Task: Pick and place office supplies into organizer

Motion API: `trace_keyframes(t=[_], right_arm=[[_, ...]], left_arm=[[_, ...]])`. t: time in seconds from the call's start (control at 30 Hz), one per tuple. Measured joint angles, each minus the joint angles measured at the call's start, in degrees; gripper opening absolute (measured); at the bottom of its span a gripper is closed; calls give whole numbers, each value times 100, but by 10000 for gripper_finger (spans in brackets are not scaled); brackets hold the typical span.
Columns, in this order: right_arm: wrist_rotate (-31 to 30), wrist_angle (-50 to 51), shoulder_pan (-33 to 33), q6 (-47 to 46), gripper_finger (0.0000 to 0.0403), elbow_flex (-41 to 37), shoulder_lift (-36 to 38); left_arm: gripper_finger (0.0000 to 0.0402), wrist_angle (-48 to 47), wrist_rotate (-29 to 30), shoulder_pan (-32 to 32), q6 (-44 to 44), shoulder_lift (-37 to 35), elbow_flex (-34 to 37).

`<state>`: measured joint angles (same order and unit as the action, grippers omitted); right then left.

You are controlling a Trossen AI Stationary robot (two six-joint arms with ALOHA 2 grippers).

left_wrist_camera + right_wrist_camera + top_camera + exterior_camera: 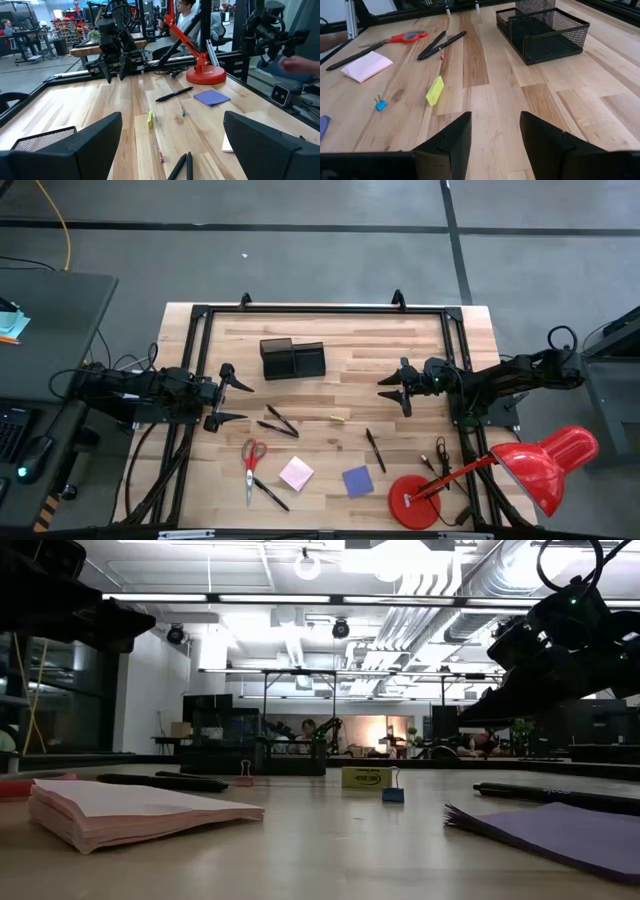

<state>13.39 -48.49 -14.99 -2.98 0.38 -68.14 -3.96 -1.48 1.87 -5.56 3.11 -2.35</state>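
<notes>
With nothing yet sitting in the black wire-mesh two-compartment organizer point(292, 359) at the table's far middle, the left gripper point(232, 400) and right gripper point(396, 388) (both gaping, empty) are staying well apart, with the thin black pens point(279, 423) lying between them

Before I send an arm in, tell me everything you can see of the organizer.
The organizer is a small black wire-mesh box, seemingly metal, with two compartments side by side, one taller than the other. It stands upright on the wooden table, toward the far edge and left of centre. Both compartments look empty as far as the mesh shows. Nothing touches it but the table; pens, scissors, pads and both arms lie apart from it.
</notes>
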Motion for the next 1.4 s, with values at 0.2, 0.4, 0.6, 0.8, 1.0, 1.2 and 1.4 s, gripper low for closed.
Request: trace_keyframes(t=[0.2, 0.4, 0.6, 0.8, 1.0, 1.2, 1.4], right_arm=[[0, 0, -2, 0, 157, -2, 0], [0, -6, 0, 0, 155, 0, 1], [33, -290, 125, -993, 161, 138, -4], [-691, -314, 521, -2396, 161, 436, -7], [-1602, 294, 1154, -2968, 164, 1051, -7], [-2826, 1382, 2179, -2172, 165, 2147, -348], [-3429, 1588, 2765, -1482, 165, 3153, -1134]], left_arm=[[335, 1, 0, 0, 2, 1, -2], [335, 0, 0, 1, 1, 0, -1], [335, 0, 0, 2, 2, 0, -2], [335, 0, 0, 1, 1, 1, -1], [335, 1, 0, 2, 2, 1, -1], [335, 0, 0, 2, 0, 1, 0], [335, 0, 0, 2, 1, 1, 0]])
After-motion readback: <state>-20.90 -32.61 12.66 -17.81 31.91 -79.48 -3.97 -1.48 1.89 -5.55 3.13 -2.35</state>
